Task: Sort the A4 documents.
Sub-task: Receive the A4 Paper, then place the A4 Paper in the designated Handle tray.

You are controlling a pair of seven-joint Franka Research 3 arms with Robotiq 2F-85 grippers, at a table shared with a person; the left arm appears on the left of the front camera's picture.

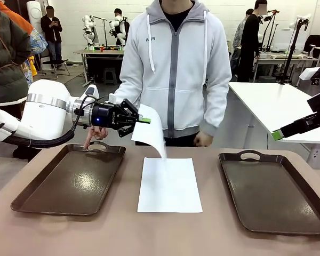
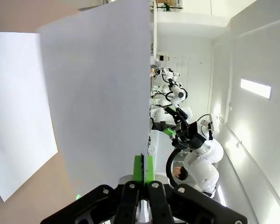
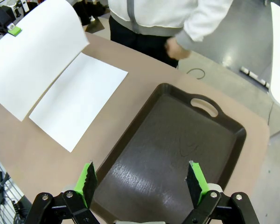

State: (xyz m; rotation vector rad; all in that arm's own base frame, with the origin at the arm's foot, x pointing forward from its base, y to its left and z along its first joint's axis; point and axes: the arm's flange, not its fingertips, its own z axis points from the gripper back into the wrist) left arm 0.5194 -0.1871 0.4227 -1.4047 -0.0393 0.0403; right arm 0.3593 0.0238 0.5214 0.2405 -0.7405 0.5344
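Midair above the tan table (image 1: 213, 234), the left gripper (image 1: 144, 120) pinches one edge of a lifted A4 sheet (image 1: 152, 133), green pads (image 2: 138, 169) pressed flat together on the paper. The sheet bows and droops toward a second sheet (image 1: 169, 184) lying flat at the table's centre, between two dark brown trays. The paper looks thin, light and limp, with a smooth matte white face. It should bend freely and crease easily, and is best taken by an edge or corner. The left tray (image 1: 69, 181) and right tray (image 1: 277, 192) are glossy and rounded-cornered, with cut-out handles at their far ends, and both hold nothing. The right gripper (image 3: 142, 179) hangs over the right tray, jaws spread wide and holding nothing. A person (image 1: 176, 69) stands at the far side.
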